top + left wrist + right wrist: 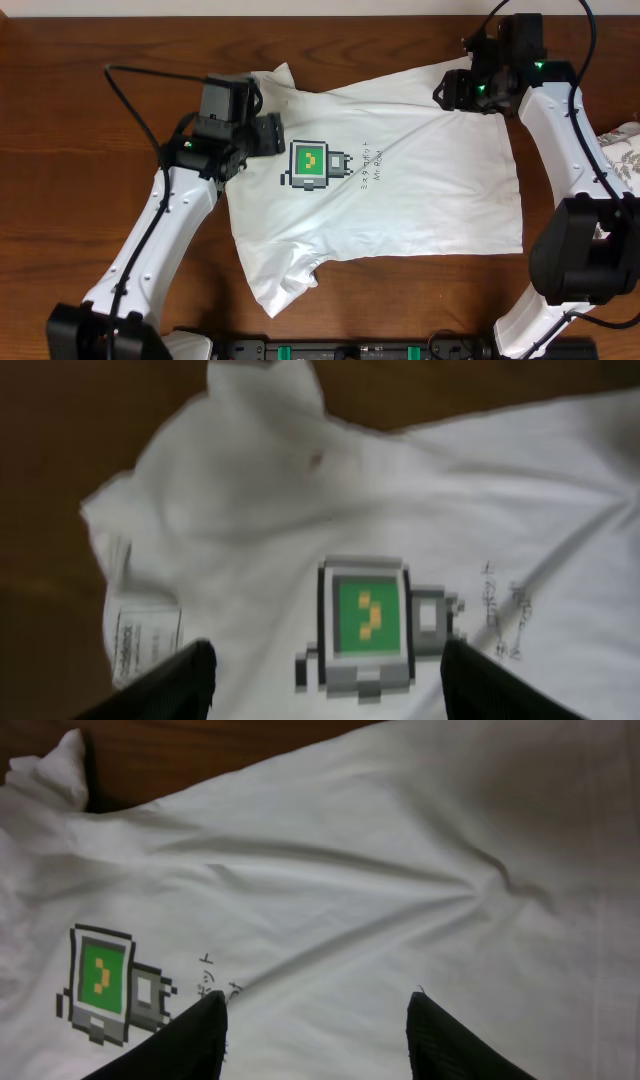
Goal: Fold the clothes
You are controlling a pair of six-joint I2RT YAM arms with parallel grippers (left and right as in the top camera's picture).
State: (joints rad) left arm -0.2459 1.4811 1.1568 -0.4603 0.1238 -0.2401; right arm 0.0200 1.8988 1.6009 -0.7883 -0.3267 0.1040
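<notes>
- The T-shirt [420, 200] is plain white and short-sleeved. It lies spread front-up across the middle of the table [60, 150], turned sideways with the neck end to the left and the hem to the right.
- A small square graphic [310, 165] in green, yellow, black and grey sits on the chest, with a short line of dark print [368, 165] just beside it.
- One sleeve [285, 78] points to the far edge; the other [285, 285] is bunched toward the near edge. Soft creases fan across the body.
- The left wrist view shows a white tag [145, 640] near the neck edge.
- The left end effector [272, 135] hangs over the neck end, just beside the graphic. Its fingers [185, 675] stand wide apart and hold nothing.
- The right end effector [452, 95] hangs over the far right part of the shirt. Its fingers [200, 1035] are also spread, with only flat cloth below.
- The table is dark brown wood.
- A leaf-printed cloth [622, 150] lies at the right edge, apart from the shirt.
- A black rail [350, 350] runs along the near edge.
</notes>
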